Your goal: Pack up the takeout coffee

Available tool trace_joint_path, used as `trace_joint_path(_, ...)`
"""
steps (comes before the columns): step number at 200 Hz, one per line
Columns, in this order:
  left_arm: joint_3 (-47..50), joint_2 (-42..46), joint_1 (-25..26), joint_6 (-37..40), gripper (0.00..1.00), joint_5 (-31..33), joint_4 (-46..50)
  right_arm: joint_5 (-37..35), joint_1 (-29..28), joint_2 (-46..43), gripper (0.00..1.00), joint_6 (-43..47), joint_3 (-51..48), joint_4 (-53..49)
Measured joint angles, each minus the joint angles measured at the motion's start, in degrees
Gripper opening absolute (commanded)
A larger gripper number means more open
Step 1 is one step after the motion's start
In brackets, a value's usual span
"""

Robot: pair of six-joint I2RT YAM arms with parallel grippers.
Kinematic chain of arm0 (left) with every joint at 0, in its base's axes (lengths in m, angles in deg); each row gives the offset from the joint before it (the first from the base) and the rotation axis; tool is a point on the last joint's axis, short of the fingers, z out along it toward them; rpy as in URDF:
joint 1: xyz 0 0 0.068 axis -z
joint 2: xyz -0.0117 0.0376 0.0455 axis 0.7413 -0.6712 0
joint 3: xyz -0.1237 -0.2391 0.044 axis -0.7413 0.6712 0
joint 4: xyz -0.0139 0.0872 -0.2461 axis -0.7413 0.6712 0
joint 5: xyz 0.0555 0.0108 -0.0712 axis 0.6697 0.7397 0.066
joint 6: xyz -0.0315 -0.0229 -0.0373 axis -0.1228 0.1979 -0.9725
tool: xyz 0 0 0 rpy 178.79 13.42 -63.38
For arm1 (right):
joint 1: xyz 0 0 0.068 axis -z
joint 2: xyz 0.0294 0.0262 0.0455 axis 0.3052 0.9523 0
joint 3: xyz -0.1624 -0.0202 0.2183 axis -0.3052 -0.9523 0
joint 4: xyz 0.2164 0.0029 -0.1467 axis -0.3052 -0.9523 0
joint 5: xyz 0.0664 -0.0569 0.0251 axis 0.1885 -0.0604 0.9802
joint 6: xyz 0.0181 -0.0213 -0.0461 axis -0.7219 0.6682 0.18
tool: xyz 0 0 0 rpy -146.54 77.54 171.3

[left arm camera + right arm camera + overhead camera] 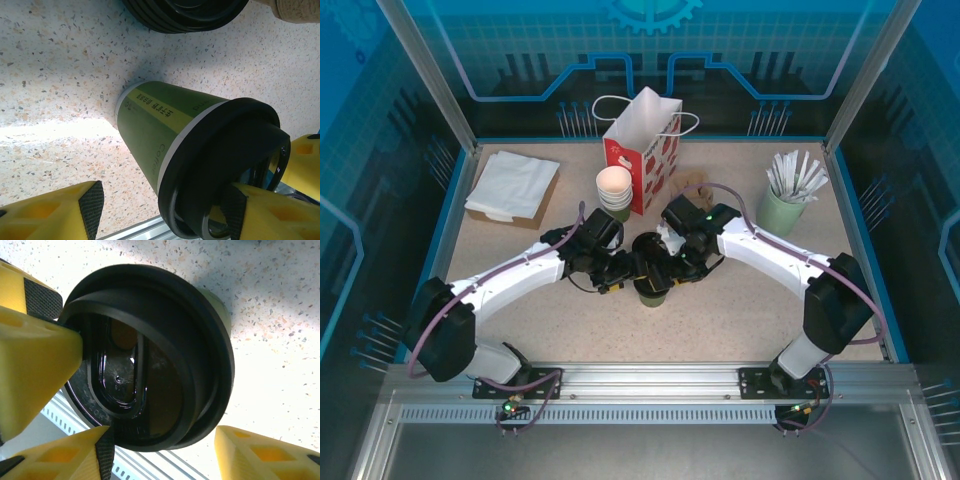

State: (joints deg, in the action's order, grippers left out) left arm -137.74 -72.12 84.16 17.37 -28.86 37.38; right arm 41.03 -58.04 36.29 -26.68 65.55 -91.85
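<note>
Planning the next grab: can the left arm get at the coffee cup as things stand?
Probably yes. The left pincer straddles the cup, close against the lid on one side and apart from the cup on the other. The right pincer crowds the lid too, so closing may be tight.

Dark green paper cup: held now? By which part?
Unclear: left pincer stands open, right pincer straddles its round black plastic lid, a finger each at the rim.

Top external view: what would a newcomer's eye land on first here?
The two white arms meeting mid-table, left claw and right claw crowding the dark green takeout coffee with its black lid. Behind them, the red-and-white gift bag stands at the far edge, with a pale green tumbler of white sticks at far right.
</note>
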Motion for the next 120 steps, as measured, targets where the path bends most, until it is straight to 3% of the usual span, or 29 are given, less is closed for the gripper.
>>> trace_joint_path(120, 1.75, 0.83, 0.00, 0.00, 0.66, 0.00, -2.21, 0.11, 0.02, 0.92, 0.50, -0.98, 0.07, -0.59)
